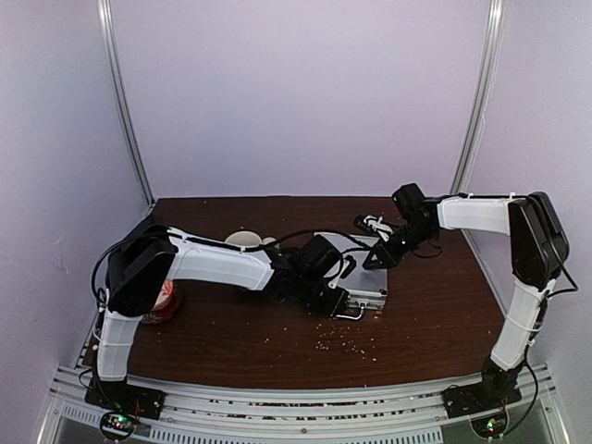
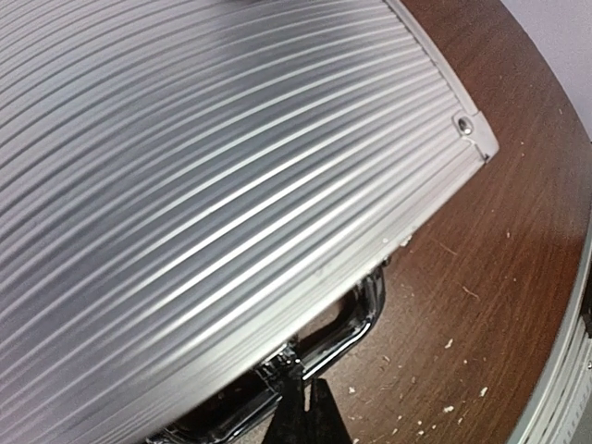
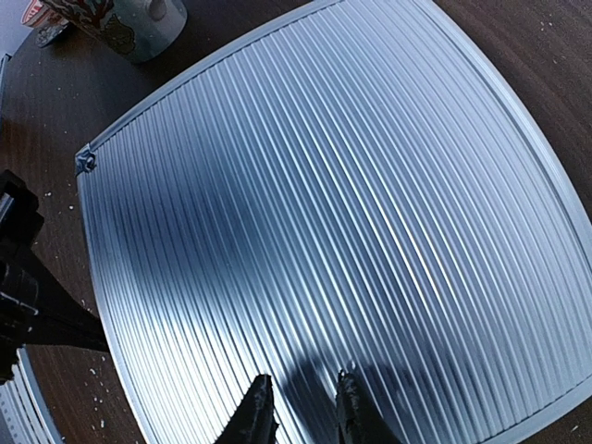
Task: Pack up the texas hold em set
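The silver ribbed briefcase [image 1: 368, 277] lies closed and flat on the brown table. Its lid fills the left wrist view [image 2: 213, 176] and the right wrist view [image 3: 333, 213]. The black metal handle [image 2: 356, 324] sticks out from its near edge. My left gripper [image 2: 307, 393] is shut, its tips at the latch beside the handle, nothing between the fingers. My right gripper [image 3: 302, 412] hovers just over the lid's right side, fingers a little apart and empty. Chips, card box, dealer button and dice are out of view.
A white patterned mug [image 1: 246, 239] stands behind my left arm; it also shows in the right wrist view [image 3: 139, 23]. A red-and-white tin [image 1: 166, 302] sits at the left edge by the left arm. Pale crumbs [image 1: 347, 347] dot the table in front of the case.
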`<act>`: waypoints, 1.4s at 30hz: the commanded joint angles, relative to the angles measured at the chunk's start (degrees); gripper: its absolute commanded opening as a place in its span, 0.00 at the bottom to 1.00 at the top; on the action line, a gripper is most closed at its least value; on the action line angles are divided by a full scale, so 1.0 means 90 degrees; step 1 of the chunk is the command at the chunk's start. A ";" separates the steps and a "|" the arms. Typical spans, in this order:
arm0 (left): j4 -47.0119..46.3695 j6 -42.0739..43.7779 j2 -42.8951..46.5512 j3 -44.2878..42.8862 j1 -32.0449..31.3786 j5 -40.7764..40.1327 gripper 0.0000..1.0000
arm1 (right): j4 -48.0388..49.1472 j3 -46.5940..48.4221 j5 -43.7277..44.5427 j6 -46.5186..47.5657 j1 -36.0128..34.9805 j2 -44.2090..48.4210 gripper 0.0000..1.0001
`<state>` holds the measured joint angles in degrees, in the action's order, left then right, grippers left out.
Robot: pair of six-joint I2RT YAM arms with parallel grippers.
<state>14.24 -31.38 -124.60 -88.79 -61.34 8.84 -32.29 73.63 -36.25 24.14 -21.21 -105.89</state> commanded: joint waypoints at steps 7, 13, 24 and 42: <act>-0.0081 0.0100 -0.0301 -0.0134 -0.0040 -0.0407 0.00 | -0.0325 -0.0035 0.0161 0.0076 -0.0036 -0.0344 0.25; -0.0293 0.0099 -0.0373 -0.0115 -0.0040 -0.0672 0.00 | -0.0313 -0.0065 0.0152 0.0034 -0.0035 -0.0382 0.25; -0.0487 0.0154 -0.0505 0.0018 -0.0062 -0.1355 0.00 | -0.0363 -0.0031 0.0183 0.0033 -0.0033 -0.0493 0.25; 0.0396 0.1236 0.1503 0.0598 -0.0441 -0.2308 0.00 | -0.0568 -0.0214 0.0492 0.0315 0.0275 0.2031 0.37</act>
<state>15.35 -24.27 -117.21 -84.71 -65.56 -6.28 -36.73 73.28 -34.83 25.50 -19.90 -95.85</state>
